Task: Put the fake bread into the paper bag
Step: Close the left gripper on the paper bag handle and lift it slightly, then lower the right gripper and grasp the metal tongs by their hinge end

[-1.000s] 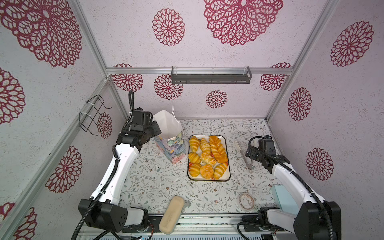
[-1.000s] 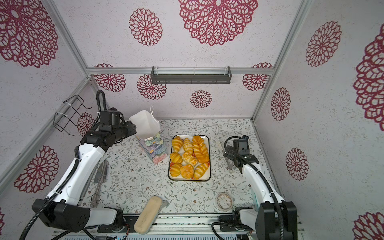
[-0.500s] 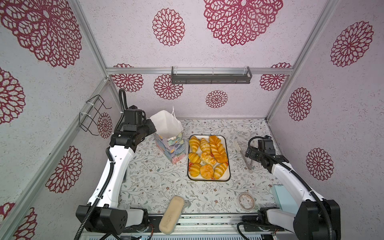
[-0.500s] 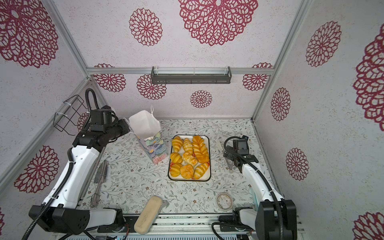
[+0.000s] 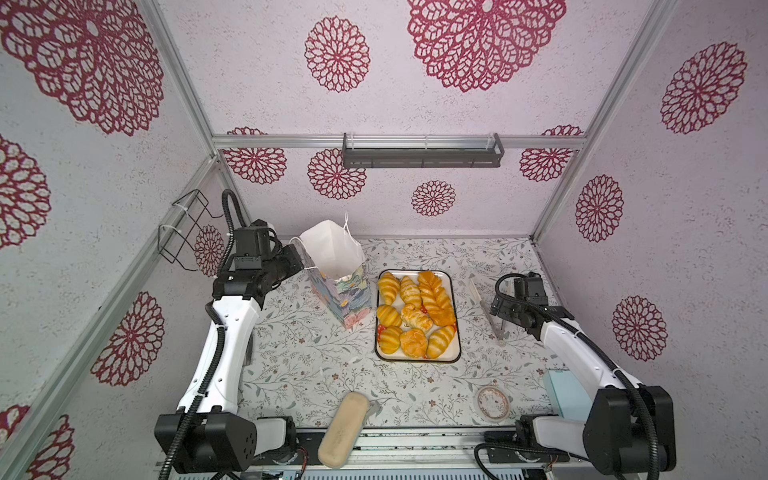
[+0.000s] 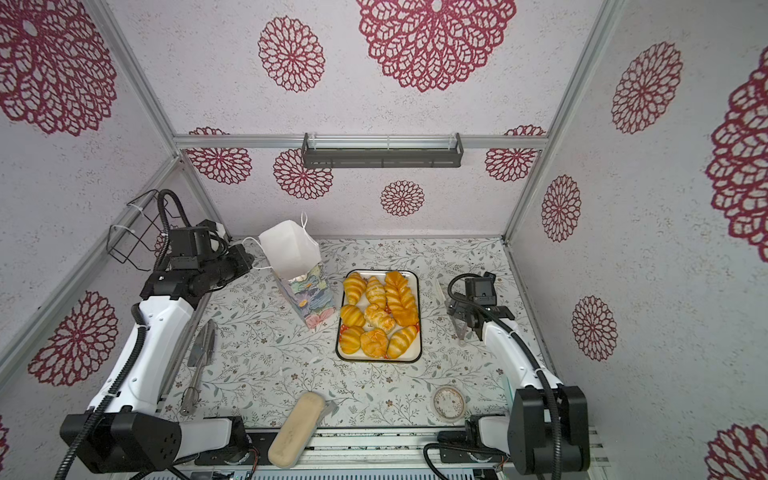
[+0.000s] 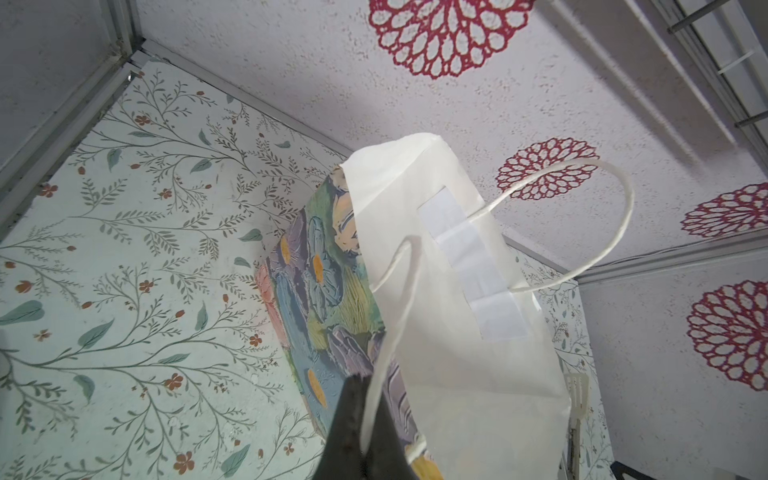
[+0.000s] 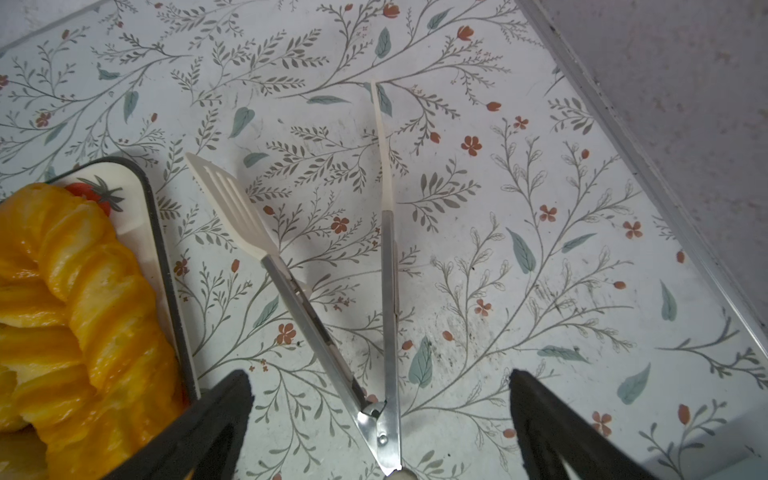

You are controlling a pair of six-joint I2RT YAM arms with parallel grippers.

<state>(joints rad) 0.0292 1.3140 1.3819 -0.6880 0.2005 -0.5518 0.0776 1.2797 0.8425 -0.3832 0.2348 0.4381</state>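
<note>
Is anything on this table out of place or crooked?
The long beige block hangs over the front edge of the table. The paper bag seems to lean toward the left gripper, shut on its cord handle.

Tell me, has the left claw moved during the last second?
Yes. In both top views the left claw drew back leftward, away from the tray toward the wire rack, shut on the paper bag handle cord.

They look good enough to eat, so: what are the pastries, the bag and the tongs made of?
Fake bread: probably plastic or foam; glossy, too-even orange sheen.
Paper bag: matte paper, folded edges, taped cord handles.
Tongs: brushed metal arms; pale tips likely silicone or plastic.
</note>
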